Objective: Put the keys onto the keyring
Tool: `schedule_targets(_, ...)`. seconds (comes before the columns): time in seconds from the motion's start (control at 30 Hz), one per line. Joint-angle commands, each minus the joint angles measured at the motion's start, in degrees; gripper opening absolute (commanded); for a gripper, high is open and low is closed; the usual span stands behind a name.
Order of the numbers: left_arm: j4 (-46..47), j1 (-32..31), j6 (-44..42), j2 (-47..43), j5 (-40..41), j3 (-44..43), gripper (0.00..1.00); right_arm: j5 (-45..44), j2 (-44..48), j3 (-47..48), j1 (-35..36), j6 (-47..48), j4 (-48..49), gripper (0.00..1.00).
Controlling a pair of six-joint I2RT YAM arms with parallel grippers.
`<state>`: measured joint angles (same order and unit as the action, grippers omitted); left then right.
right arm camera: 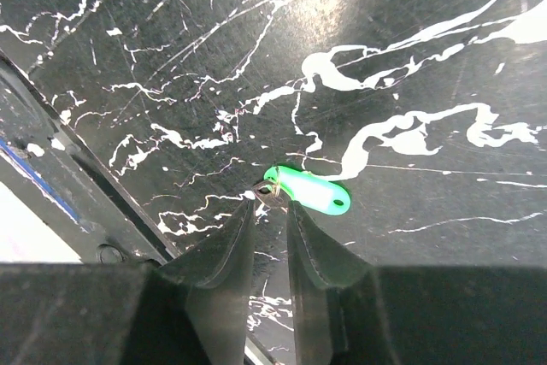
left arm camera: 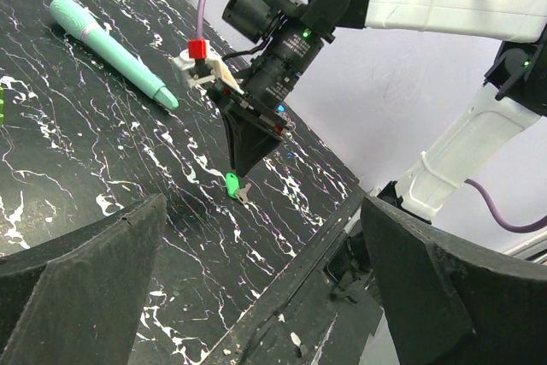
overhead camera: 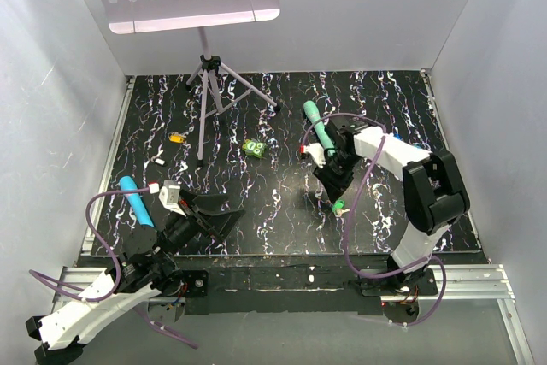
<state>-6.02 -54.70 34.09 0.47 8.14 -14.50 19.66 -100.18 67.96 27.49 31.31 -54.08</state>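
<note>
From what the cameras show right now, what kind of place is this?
Probably a robot test cell: white walls enclose a black marbled table, two arms are bolted at its near edge, a tripod stands on it.

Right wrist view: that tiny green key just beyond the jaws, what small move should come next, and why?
Probably open the right arm's jaws further and draw them away from the small key with a light green plastic head. It lies flat on the black marbled table, metal end at the jaw tips, and the jaws stand slightly apart, holding nothing.
</note>
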Motion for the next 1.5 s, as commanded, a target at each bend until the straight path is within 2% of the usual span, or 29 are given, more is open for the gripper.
schedule_targets(0.0, -0.04, 0.29, -0.16, -0.29, -0.23, -0.62, 0.97, 1.52, 3.76, 2.79, -0.59, -0.02, -2.25, 0.30)
schedule_targets(0.2, -0.39, 0.29, 0.02, 0.76, 0.29, -1.32, 0.98, 6.43, 8.15, 3.84, -4.10, 0.15, -4.09, 0.30)
schedule_targets(0.4, -2.85, 0.29, -3.23, 6.20, 2.22, -6.40, 0.98, 16.01, 15.09, 4.55, -12.88, 0.33, -5.86, 0.31)
schedule_targets(0.57, -11.80, 0.29, -7.80, 18.84, 5.39, -15.97, 0.98, 19.71, 19.40, 4.02, -21.23, -0.63, -4.63, 0.31)
schedule_targets(0.67, -17.60, 1.87, -10.52, 27.10, 3.73, -22.48, 0.98, 22.34, 20.20, 4.54, -26.24, -1.07, -4.54, 0.31)
schedule_targets(0.77, -21.04, 6.43, -12.37, 32.57, -2.23, -26.97, 0.98, 26.12, 19.59, 6.30, -31.78, -0.46, -6.55, 0.31)
schedule_targets(0.9, -21.66, 12.67, -13.69, 32.05, -8.13, -27.86, 0.98, 30.17, 17.48, 10.60, -36.18, 2.08, -12.62, 0.31)
schedule_targets(1.03, -23.95, 20.92, -15.10, 33.71, -16.91, -27.69, 0.98, 29.39, 18.00, 11.05, -38.64, 3.49, -12.89, 0.31)
schedule_targets(1.27, -22.81, 37.27, -15.19, 38.37, -33.79, -27.33, 0.98, 26.40, 18.79, 8.59, -39.79, 4.02, -9.55, 0.31)
schedule_targets(1.33, -22.19, 38.78, -16.50, 38.90, -35.47, -27.25, 0.98, 26.04, 18.80, 8.85, -39.88, 4.02, -8.50, 0.31)
schedule_targets(1.47, -21.14, 38.88, -18.00, 39.43, -33.81, -26.02, 0.98, 26.04, 17.39, 9.90, -39.96, 3.15, -6.04, 0.31)
